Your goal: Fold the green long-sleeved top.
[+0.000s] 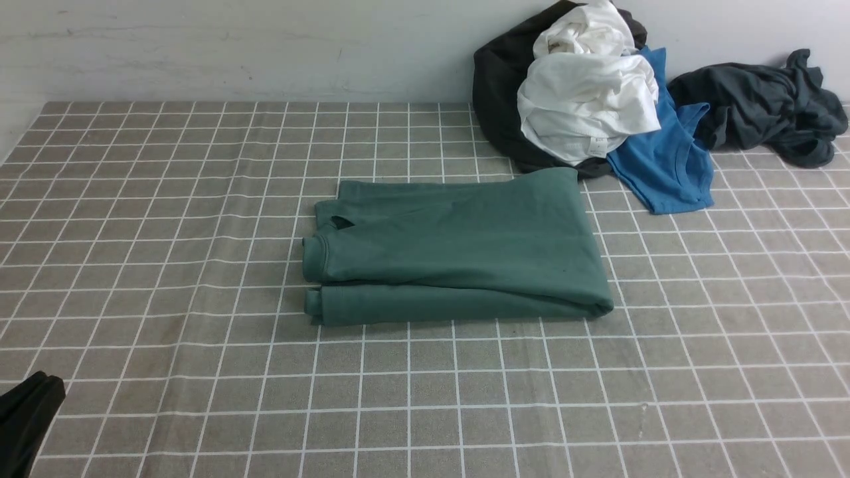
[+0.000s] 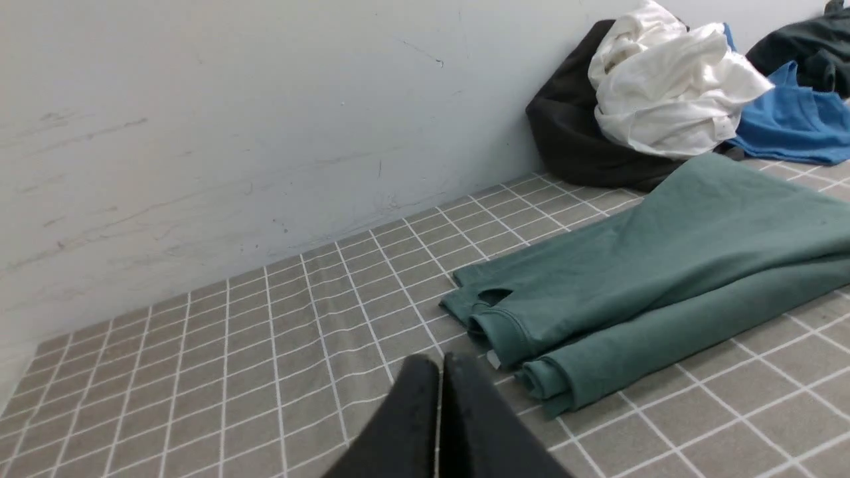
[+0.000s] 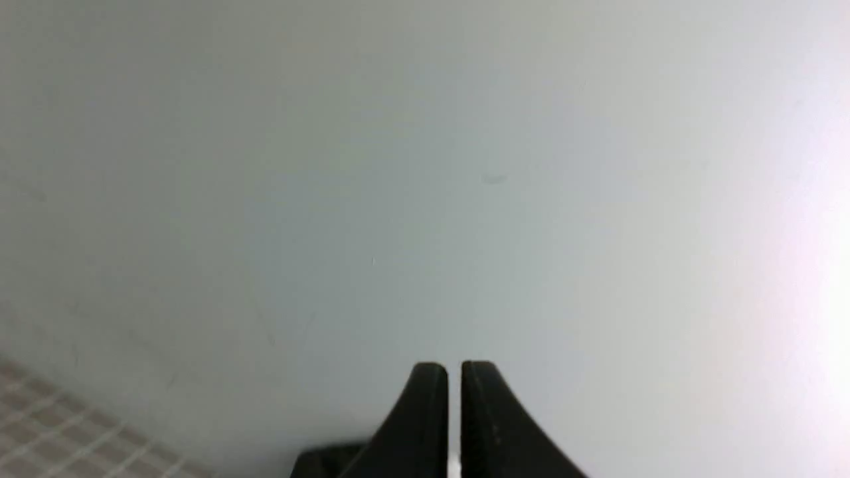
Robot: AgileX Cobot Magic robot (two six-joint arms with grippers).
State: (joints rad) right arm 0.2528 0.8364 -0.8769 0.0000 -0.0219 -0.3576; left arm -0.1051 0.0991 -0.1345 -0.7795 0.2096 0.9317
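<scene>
The green long-sleeved top (image 1: 458, 249) lies folded into a compact rectangle in the middle of the checked tablecloth, its ribbed neck at the left end. In the left wrist view the top (image 2: 664, 265) shows its rolled edges and a bit of white label. My left gripper (image 2: 441, 362) is shut and empty, hovering short of the top's neck end; in the front view only its black tip (image 1: 30, 405) shows at the lower left corner. My right gripper (image 3: 454, 367) is nearly shut and faces the bare wall; it does not appear in the front view.
A pile of clothes sits at the back right against the wall: a black garment (image 1: 501, 99), a white one (image 1: 588, 93), a bright blue shirt (image 1: 667, 162) and a dark grey garment (image 1: 764, 103). The pale wall (image 1: 265, 46) bounds the table's far edge.
</scene>
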